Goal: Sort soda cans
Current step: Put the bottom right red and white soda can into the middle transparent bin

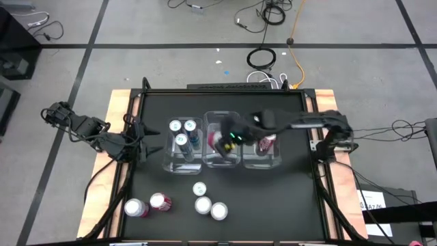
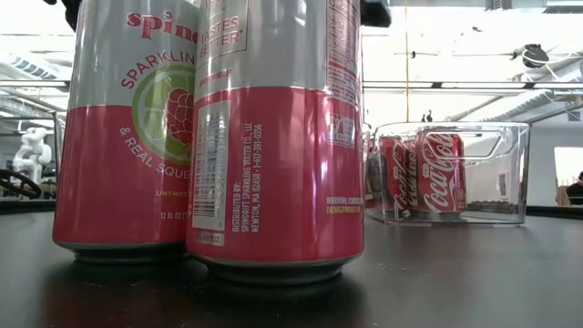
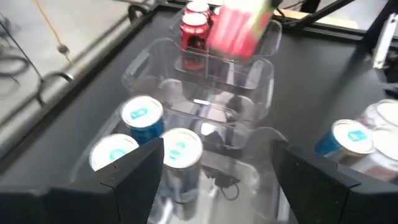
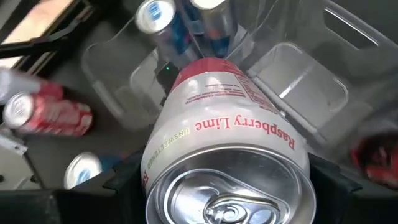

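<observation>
Right wrist view shows you the right gripper [image 4: 224,180] clamped around a Raspberry Lime can [image 4: 227,155], carried above the middle clear bin [image 4: 124,81], while your left gripper [image 3: 214,180] waits spread wide beside the blue cans [image 3: 142,118].

The pink-and-white raspberry-lime metal can [image 4: 227,158] has a brushed silver aluminium top and a smooth, printed satin wall. The three clear rectangular plastic bins [image 1: 222,158] look glossy and transparent, catching glints. The black tabletop [image 1: 273,198] is smooth and faintly reflective, edged by a pale, matt raw-wood border [image 1: 117,116].
</observation>
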Motion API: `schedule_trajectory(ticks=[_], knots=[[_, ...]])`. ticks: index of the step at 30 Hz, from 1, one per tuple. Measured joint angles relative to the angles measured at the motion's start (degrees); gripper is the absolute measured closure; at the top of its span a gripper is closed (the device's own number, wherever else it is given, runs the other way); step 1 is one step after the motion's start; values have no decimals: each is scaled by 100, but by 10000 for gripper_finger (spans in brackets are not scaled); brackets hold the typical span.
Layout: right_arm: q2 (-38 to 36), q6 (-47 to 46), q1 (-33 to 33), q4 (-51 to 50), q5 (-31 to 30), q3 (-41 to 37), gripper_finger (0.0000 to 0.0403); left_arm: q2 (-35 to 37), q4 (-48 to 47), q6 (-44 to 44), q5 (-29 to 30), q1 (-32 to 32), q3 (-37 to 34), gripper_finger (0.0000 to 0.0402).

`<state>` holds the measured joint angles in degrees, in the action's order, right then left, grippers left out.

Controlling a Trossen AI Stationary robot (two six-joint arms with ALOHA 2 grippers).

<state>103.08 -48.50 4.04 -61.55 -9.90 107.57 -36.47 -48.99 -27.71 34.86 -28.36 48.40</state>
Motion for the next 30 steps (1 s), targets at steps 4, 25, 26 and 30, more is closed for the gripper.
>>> schedule_trajectory(ticks=[4, 25, 26, 30], knots=[[617, 383, -614, 44, 545, 266, 125, 0, 2, 414, 113, 0, 0, 97], [3257, 1318, -1869, -2729, 990, 2747, 125, 667, -307, 1198, -155, 0, -4, 97], [3257, 1321, -1912, -2732, 987, 2747, 125, 703, -307, 1197, -185, 0, -4, 97], [3260, 1322, -2070, -2762, 983, 2747, 125, 824, -317, 1205, -187, 0, -4, 97]])
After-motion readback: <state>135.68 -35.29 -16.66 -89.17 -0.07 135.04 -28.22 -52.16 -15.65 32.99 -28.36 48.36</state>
